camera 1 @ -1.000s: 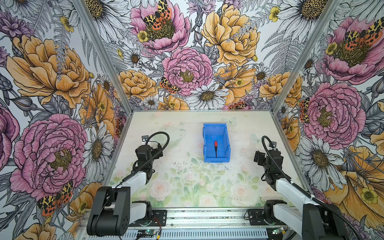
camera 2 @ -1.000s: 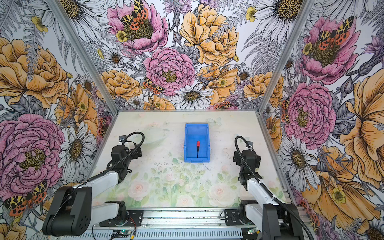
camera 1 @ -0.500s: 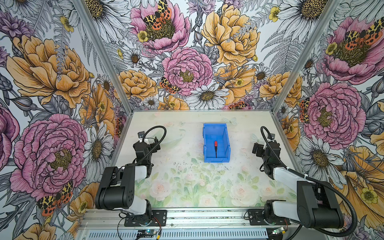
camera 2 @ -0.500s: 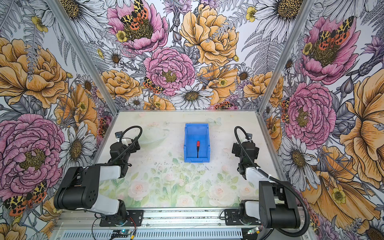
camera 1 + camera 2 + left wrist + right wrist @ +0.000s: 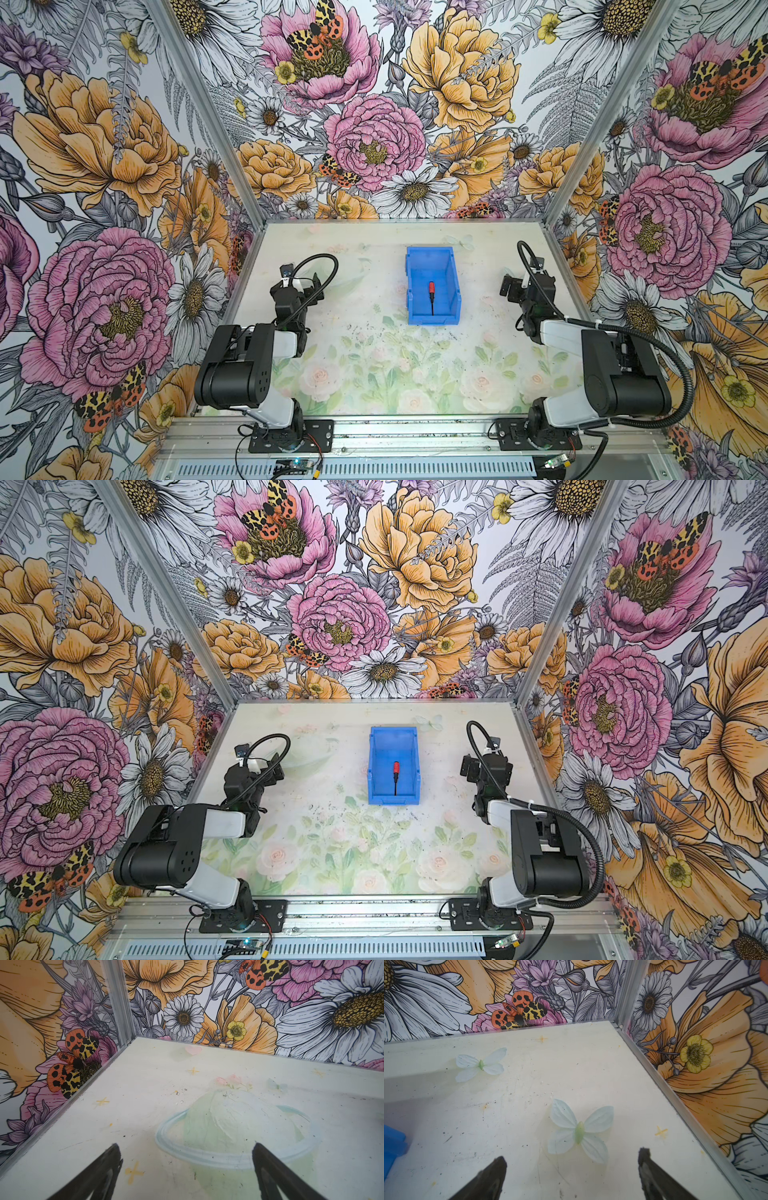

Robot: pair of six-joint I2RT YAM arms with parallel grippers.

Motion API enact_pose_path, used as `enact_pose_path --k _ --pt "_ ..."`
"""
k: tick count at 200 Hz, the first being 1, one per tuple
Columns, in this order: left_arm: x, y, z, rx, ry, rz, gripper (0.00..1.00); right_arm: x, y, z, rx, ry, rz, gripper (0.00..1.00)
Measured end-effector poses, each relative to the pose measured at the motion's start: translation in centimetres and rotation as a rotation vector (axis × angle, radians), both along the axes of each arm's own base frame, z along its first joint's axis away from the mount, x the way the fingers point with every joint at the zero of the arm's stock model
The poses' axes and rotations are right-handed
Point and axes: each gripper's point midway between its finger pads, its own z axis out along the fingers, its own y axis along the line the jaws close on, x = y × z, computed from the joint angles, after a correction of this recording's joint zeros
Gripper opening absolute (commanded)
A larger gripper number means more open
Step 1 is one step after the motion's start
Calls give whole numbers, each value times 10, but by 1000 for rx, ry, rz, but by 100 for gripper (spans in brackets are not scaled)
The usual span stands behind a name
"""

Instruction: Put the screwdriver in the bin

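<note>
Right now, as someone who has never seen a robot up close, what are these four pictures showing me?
Two pictures look down from above, side by side like a pair of eyes, into a booth with flowered walls. Two robot arms are bolted at the near edge of the table: the left arm and the right arm. The other two pictures come from a small camera on each arm's wrist, looking out past its gripper. The left gripper and the right gripper, the dark prongs in those pictures, are both open and hold nothing. On the table stands a blue bin, and a small red-handled screwdriver lies flat inside it, so the tidying job looks done.
</note>
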Motion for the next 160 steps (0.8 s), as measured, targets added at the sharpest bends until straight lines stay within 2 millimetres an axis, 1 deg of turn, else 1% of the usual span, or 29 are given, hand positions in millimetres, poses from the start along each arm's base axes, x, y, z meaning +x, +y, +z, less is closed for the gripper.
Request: enact_pose_path --k 15,34,47,67,81,127,160 --pt "0 -1 1 8 -3 0 99 2 5 -3 2 3 27 99" --pt "0 -4 2 16 -7 -5 99 5 11 5 6 -41 63 99" --pt "1 -6 2 19 -7 -10 99 2 15 7 6 -90 90 99" --pt "1 -6 2 21 -7 -10 99 -8 21 -6 11 -75 122 99" --pt "1 -5 2 24 -7 -10 99 -9 22 -9 8 -73 130 100" --pt "1 -5 2 28 -6 -10 99 -5 23 2 -1 -117 136 100" --pt "1 -5 3 28 -7 -10 99 -4 24 3 -5 -121 139 99"
